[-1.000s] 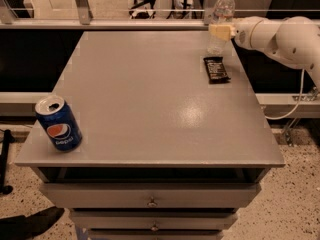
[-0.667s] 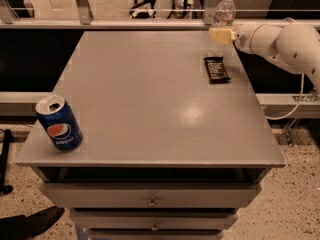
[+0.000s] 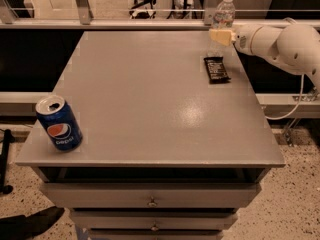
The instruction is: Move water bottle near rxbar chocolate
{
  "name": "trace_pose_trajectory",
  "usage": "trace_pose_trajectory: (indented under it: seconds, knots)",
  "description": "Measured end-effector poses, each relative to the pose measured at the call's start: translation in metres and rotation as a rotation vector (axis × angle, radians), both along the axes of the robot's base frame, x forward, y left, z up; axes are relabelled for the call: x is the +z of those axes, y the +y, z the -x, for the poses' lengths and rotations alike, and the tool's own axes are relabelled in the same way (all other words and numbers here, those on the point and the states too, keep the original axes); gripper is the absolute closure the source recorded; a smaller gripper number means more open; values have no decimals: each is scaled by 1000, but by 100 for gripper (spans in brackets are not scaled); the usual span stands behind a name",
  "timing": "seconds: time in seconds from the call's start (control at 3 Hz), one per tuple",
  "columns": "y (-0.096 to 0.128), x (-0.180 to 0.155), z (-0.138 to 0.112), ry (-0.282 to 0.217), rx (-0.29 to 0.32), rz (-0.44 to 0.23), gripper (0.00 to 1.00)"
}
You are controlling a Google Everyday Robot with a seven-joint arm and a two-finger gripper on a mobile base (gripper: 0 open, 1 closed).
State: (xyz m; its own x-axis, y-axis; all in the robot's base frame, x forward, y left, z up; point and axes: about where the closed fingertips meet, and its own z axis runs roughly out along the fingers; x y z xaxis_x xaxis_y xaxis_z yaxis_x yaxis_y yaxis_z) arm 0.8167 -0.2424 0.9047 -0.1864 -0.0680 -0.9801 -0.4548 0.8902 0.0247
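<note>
Camera view gives me 1 water bottle (image 3: 223, 15), 1 rxbar chocolate (image 3: 216, 69), 1 Pepsi can (image 3: 59, 124) and 1 gripper (image 3: 220, 36) over 1 grey table (image 3: 145, 99). Against the picture from 1 second ago, the bottle and the gripper sit slightly lower in the upper right of the frame, closer to the bar. The can at lower left and the bar have not shifted.

1 white arm (image 3: 282, 41) comes in from the right edge, roughly level, forearm pointing left, with the gripper laid across the bottle's lower body. I cannot tell whether the gripper is clamped on the bottle or only against it. The bottle is upright, cap on top, at the table's far right edge, just behind the bar, which lies flat on the tabletop. I cannot tell whether the bottle's base touches the table.
</note>
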Motion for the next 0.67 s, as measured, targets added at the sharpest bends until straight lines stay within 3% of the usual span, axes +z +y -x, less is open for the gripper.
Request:
trace_pose_trajectory:
  seconds: [0.67]
  knots:
    - [2, -1, 0, 7, 10, 2, 16]
